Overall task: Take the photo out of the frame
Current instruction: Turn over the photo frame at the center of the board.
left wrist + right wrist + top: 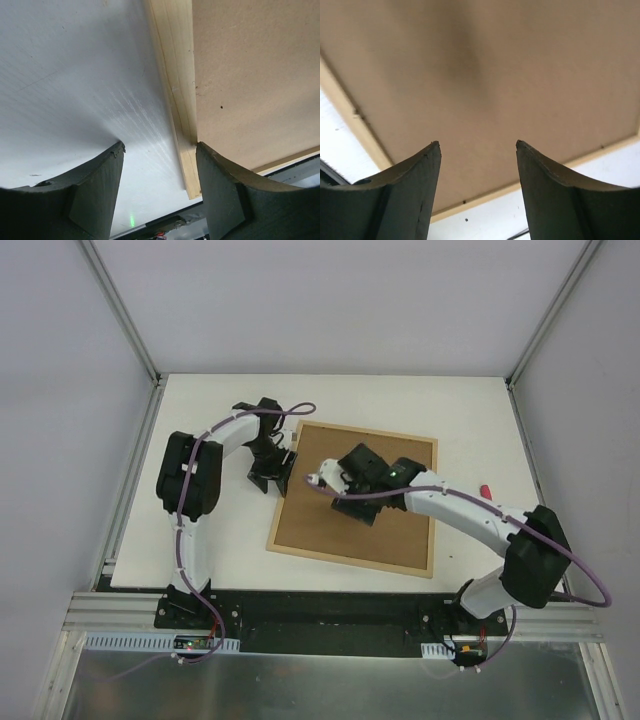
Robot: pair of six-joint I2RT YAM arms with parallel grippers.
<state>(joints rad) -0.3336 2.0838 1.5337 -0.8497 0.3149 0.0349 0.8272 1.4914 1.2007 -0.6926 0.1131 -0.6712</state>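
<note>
- Top view: we see the frame (400, 530) lying flat on the table (220, 540), slightly turned, its brown back (320, 530) facing up. The photo is hidden beneath that back, so we cannot see it. The left gripper (280, 473) sits at the frame's left rail. The right gripper (325, 482) hangs just inward, over the back.
- Left wrist: our jaws stand spread and empty, one finger over the table, the other over the back. The wood rail (177, 75) runs lengthwise between them.
- Right wrist: the right gripper (477, 145) has its jaws spread, holding nothing, above the brown back. Rail shows at the left and near edges.
</note>
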